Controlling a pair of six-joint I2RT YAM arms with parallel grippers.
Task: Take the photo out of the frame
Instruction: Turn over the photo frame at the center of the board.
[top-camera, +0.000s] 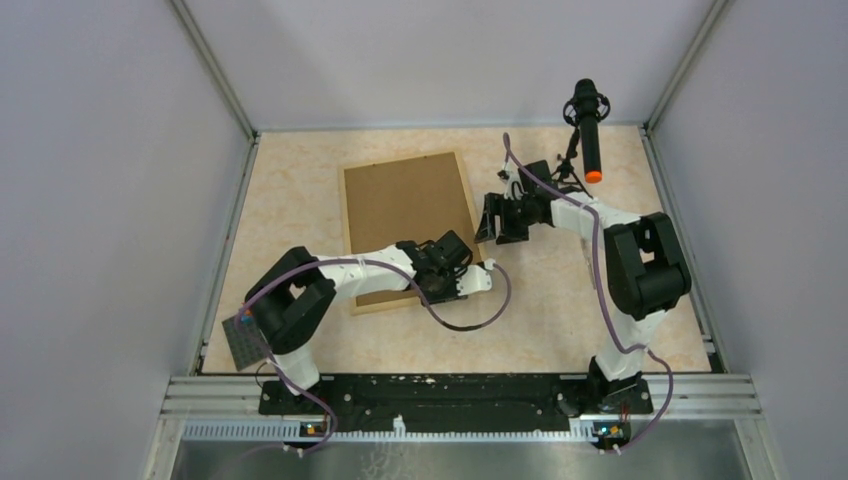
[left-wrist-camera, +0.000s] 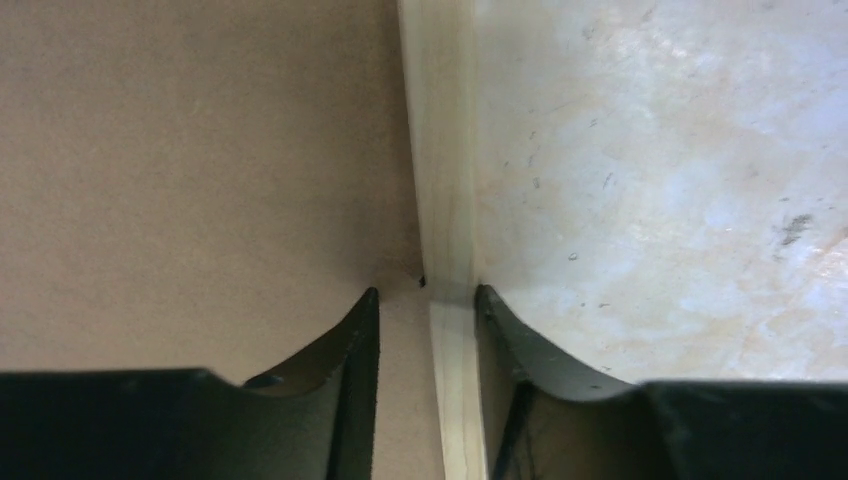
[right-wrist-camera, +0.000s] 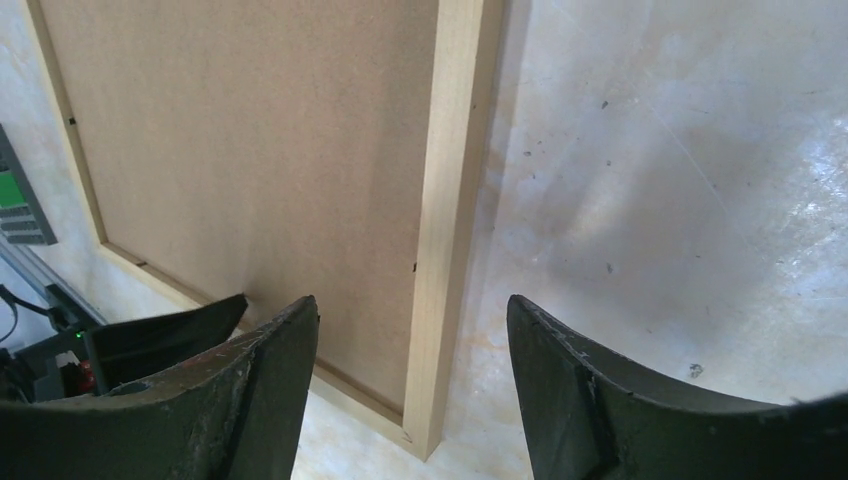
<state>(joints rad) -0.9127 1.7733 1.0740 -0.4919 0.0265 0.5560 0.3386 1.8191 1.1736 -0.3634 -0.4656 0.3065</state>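
The frame (top-camera: 400, 200) lies face down on the table, its brown fibreboard back up. The photo is hidden beneath it. My left gripper (top-camera: 468, 266) is low over the frame's near side. In the left wrist view (left-wrist-camera: 427, 295) its jaws straddle the light-wood front rail (left-wrist-camera: 450, 200): the right finger touches the rail and the left finger stands a little apart over the fibreboard (left-wrist-camera: 200, 180). My right gripper (top-camera: 492, 228) hovers wide open above the right rail (right-wrist-camera: 450, 180), near a frame corner (right-wrist-camera: 425, 440), holding nothing.
A small dark grey studded baseplate (top-camera: 243, 343) lies by the left arm's base. A black stand with an orange-tipped rod (top-camera: 588, 130) rises at the back right. Grey walls close in the marbled table (top-camera: 560, 310) on three sides.
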